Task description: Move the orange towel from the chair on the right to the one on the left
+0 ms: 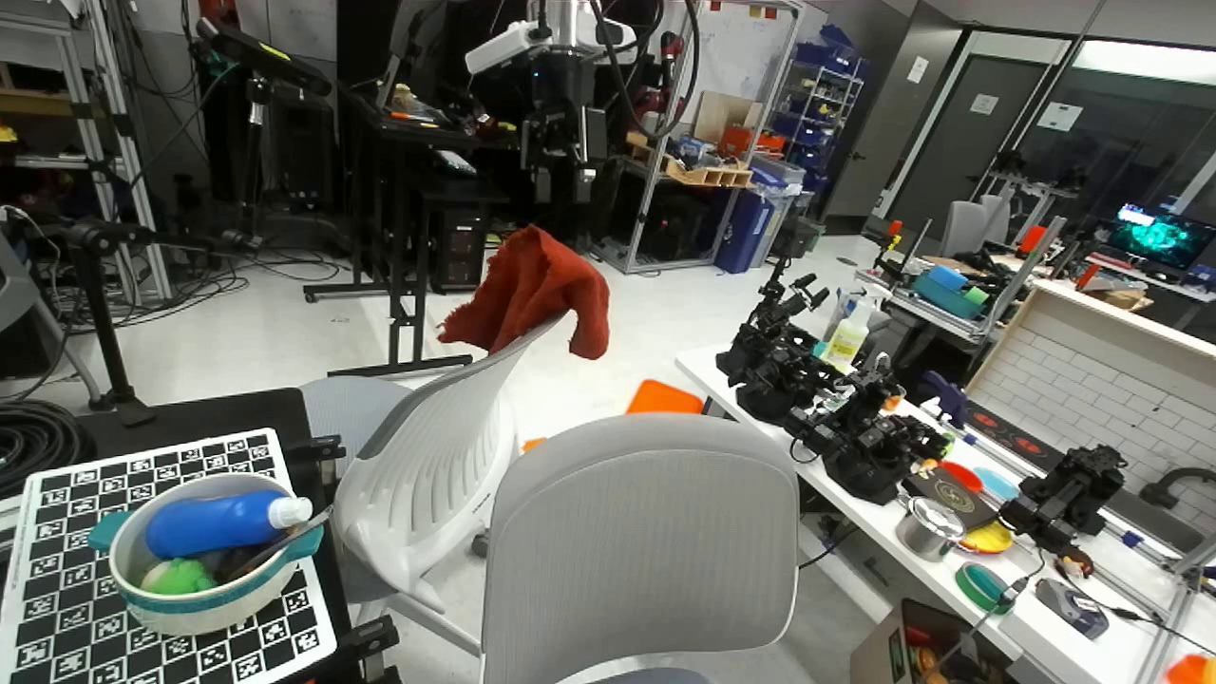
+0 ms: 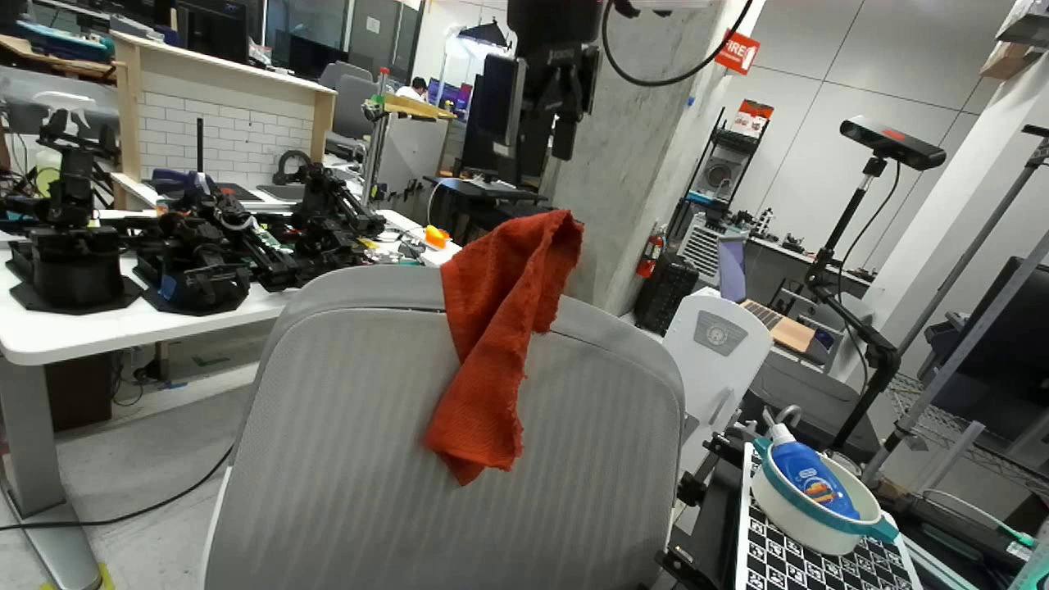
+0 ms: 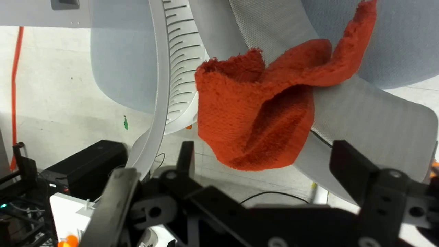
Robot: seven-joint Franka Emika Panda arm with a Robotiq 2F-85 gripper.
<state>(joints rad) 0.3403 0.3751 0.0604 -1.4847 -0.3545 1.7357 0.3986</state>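
Gripper (image 1: 562, 187) hangs above the orange towel (image 2: 500, 344), jaws well apart, nothing between the fingers (image 3: 186, 156); gap to the cloth shows in both exterior views. Towel is draped over the top of the mesh-back chair (image 2: 352, 442), long tail down the mesh side, crown puffed into loose folds. That's the right-hand chair in the wrist view; bare slat-rear chair (image 3: 164, 75) to its left is likely the target. Reads as pre-grasp, transfer not started.

Risks: stop high and we probably pinch one loose fold, which slips out on the lift. Go too deep and a fingertip could jam on the chair top and shove it. Short lift may drag the tail. Off-center grip likely means a lopsided drape that slides off the target.
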